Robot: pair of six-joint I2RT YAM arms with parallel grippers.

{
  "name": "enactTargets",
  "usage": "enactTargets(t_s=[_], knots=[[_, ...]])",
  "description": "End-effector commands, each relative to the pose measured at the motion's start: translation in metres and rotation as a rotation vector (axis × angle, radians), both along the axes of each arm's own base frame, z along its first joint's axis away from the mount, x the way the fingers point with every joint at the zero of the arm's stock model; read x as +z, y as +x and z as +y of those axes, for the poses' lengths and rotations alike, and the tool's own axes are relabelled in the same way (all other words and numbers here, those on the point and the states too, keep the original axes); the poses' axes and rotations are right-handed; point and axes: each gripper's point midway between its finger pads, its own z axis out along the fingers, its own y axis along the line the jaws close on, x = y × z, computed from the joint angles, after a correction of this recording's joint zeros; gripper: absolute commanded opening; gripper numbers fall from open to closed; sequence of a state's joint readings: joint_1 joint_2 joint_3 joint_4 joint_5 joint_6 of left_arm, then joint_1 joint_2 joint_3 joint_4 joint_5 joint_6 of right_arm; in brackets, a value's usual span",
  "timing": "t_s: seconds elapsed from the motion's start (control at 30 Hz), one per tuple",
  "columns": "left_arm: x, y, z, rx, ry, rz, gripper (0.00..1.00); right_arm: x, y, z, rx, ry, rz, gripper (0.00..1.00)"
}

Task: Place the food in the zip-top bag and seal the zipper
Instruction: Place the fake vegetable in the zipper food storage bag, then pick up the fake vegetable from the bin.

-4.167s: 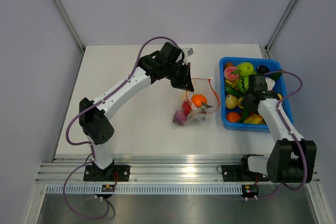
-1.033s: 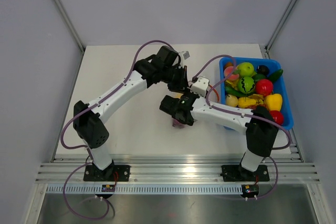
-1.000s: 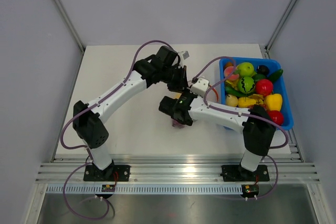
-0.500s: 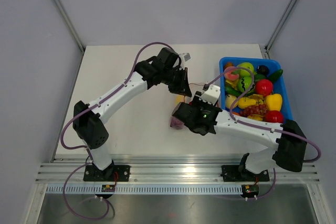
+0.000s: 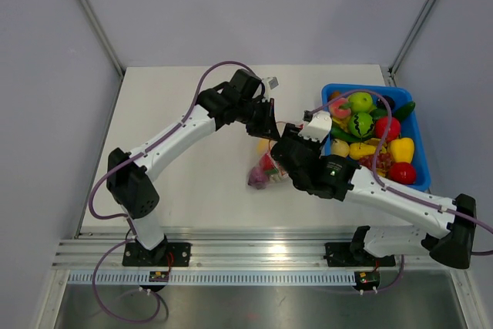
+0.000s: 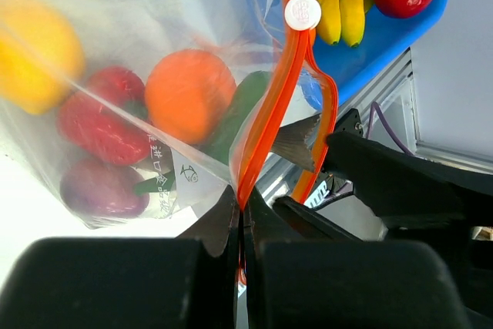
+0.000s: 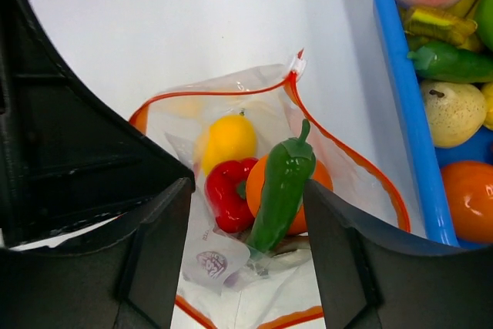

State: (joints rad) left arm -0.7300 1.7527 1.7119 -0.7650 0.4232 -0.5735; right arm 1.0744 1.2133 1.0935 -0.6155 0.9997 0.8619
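The clear zip-top bag [image 5: 262, 171] lies at the table's middle with its mouth open. My left gripper [image 5: 266, 123] is shut on the orange-red zipper [image 6: 269, 105] and holds that edge up; a white slider [image 6: 302, 11] sits at the strip's end. In the right wrist view the bag holds a green pepper [image 7: 281, 186], an orange [image 7: 322, 176], a red pepper [image 7: 227, 190] and a yellow fruit [image 7: 227, 140]. A purple piece [image 6: 100, 190] shows in the left wrist view. My right gripper [image 7: 246, 190] is open and empty just above the bag's mouth [image 7: 344, 156].
The blue bin [image 5: 385, 88] stands right of the bag with several toy fruits and vegetables; its wall [image 7: 397, 59] runs close beside the bag's right edge. The two grippers are close together over the bag.
The right gripper came from the bin to the bag, then drew back to the right and is now open. A green pepper now lies in the bag. The left gripper kept its hold.
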Motion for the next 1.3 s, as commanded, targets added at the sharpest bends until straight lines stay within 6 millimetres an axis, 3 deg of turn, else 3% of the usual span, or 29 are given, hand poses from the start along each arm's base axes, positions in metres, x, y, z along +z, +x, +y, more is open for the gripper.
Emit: enactTargets(t_s=[0.0, 0.17, 0.23, 0.3, 0.33, 0.4, 0.53, 0.7, 0.73, 0.77, 0.83, 0.93, 1.07, 1.1, 1.27], knots=[[0.036, 0.001, 0.001, -0.012, -0.072, -0.087, 0.00, 0.038, 0.002, -0.003, 0.046, 0.034, -0.047, 0.67], [0.034, 0.000, 0.003, -0.011, -0.062, -0.091, 0.00, 0.048, 0.006, -0.039, 0.036, 0.042, -0.040, 0.68], [0.033, 0.001, 0.004, -0.009, -0.058, -0.093, 0.00, 0.052, 0.012, -0.065, -0.004, 0.036, -0.047, 0.69], [0.033, 0.000, 0.004, -0.011, -0.059, -0.093, 0.00, 0.049, 0.016, -0.076, 0.018, 0.022, -0.030, 0.72], [0.032, 0.000, 0.004, -0.014, -0.058, -0.093, 0.00, 0.047, 0.023, -0.094, -0.026, 0.018, -0.021, 0.72], [0.031, 0.001, 0.003, -0.015, -0.057, -0.089, 0.00, 0.038, 0.029, -0.107, -0.031, -0.017, 0.024, 0.72], [0.032, 0.000, 0.004, -0.016, -0.057, -0.093, 0.00, -0.004, 0.054, -0.137, -0.063, -0.087, 0.181, 0.69], [0.032, 0.000, 0.009, -0.011, -0.040, -0.109, 0.00, -0.039, 0.072, -0.173, -0.069, -0.161, 0.267, 0.68], [0.033, 0.000, 0.010, -0.010, -0.036, -0.112, 0.00, -0.043, 0.075, -0.174, -0.042, -0.166, 0.266, 0.70], [0.032, 0.000, 0.011, -0.010, -0.034, -0.112, 0.00, -0.059, 0.073, -0.167, 0.043, -0.154, 0.292, 0.72], [0.031, 0.000, 0.010, -0.011, -0.034, -0.111, 0.00, -0.065, 0.081, -0.168, 0.127, -0.230, 0.258, 0.73], [0.030, 0.001, 0.007, -0.017, -0.042, -0.102, 0.00, -0.093, 0.080, -0.164, 0.248, -0.329, 0.275, 0.73], [0.026, 0.002, 0.002, -0.022, -0.050, -0.086, 0.00, -0.102, 0.089, -0.161, 0.297, -0.370, 0.294, 0.72], [0.027, 0.003, 0.001, -0.025, -0.056, -0.086, 0.00, -0.112, 0.092, -0.161, 0.314, -0.388, 0.328, 0.67], [0.030, 0.002, 0.002, -0.025, -0.055, -0.093, 0.00, -0.115, 0.114, -0.165, 0.310, -0.458, 0.346, 0.63]])
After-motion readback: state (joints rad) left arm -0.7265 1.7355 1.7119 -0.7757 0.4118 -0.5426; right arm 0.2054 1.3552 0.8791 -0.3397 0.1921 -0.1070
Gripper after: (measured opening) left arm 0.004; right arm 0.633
